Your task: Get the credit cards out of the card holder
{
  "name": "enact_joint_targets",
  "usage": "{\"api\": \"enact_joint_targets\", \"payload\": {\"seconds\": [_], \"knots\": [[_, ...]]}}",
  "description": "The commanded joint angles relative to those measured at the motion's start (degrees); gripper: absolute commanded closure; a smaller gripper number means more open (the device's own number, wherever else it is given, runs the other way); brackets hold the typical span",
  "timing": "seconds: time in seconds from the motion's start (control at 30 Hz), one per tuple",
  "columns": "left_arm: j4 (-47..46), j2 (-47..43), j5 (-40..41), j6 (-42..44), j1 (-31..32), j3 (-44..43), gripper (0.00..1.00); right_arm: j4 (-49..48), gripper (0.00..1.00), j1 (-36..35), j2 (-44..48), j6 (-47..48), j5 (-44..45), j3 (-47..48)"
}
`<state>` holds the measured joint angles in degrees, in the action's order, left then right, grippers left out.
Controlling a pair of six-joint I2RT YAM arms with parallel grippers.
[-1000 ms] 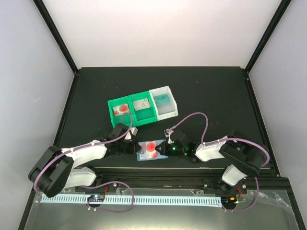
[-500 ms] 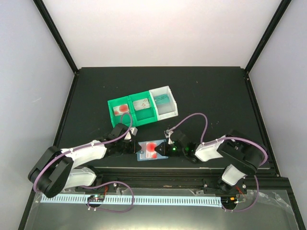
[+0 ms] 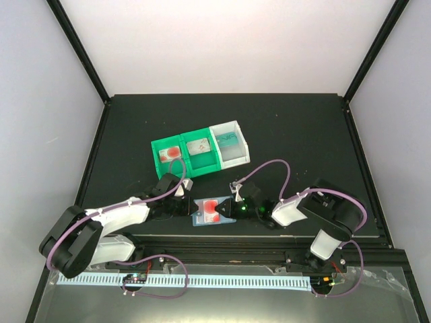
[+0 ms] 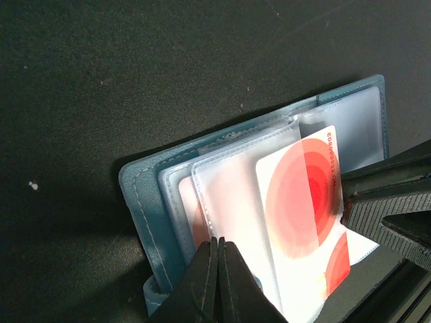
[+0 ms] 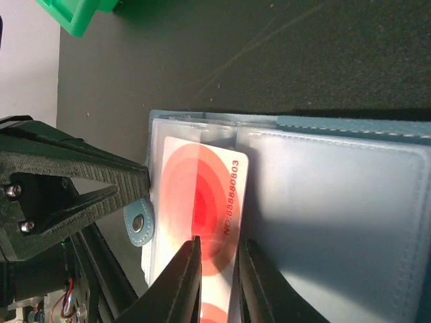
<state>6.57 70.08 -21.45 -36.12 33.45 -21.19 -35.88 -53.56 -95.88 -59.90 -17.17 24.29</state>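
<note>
The light-blue card holder (image 3: 202, 217) lies open near the table's front edge, between my two grippers. A whitish credit card with red circles (image 5: 209, 188) sticks partway out of a clear pocket (image 4: 229, 195). My left gripper (image 4: 219, 242) is shut, with its tips resting on the holder's clear pocket near the left edge. My right gripper (image 5: 219, 245) hovers over the red-marked card with its jaws a narrow gap apart and nothing pinched between them. In the top view the left gripper (image 3: 185, 205) is at the holder's left edge and the right gripper (image 3: 232, 210) at its right edge.
Behind the holder stand two joined green bins (image 3: 156, 145) and a white bin (image 3: 237, 156). A red-marked card (image 3: 170, 153), a whitish card (image 3: 200, 146) and a teal card (image 3: 227, 139) lie in them. The table's front rail (image 3: 222, 242) runs just below the holder.
My right gripper was shut and now stands slightly open over the red-marked card, and its arm has shifted a little left. The left gripper and the holder have not moved.
</note>
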Motion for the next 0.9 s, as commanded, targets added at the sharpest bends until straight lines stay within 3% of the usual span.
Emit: {"api": "enact_joint_targets", "payload": {"seconds": [0.0,0.4,0.57,0.87], "knots": [[2.1,-2.5,0.7,-0.3,0.3,-0.7,0.96,-2.1,0.81,0.8,-0.6,-1.1,0.4,-1.5],[4.3,-8.0,-0.5,-1.4,0.5,-2.2,0.91,-2.1,0.83,1.1,-0.5,-0.9,0.3,-1.4],[-2.6,-4.5,-6.6,-2.0,0.9,-1.2,0.92,-2.8,0.83,1.1,-1.0,-1.2,0.1,-1.3],[-4.9,1.6,-4.8,-1.4,3.0,-1.7,0.96,-3.1,0.82,1.2,-1.2,-1.2,0.1,-1.7]]}}
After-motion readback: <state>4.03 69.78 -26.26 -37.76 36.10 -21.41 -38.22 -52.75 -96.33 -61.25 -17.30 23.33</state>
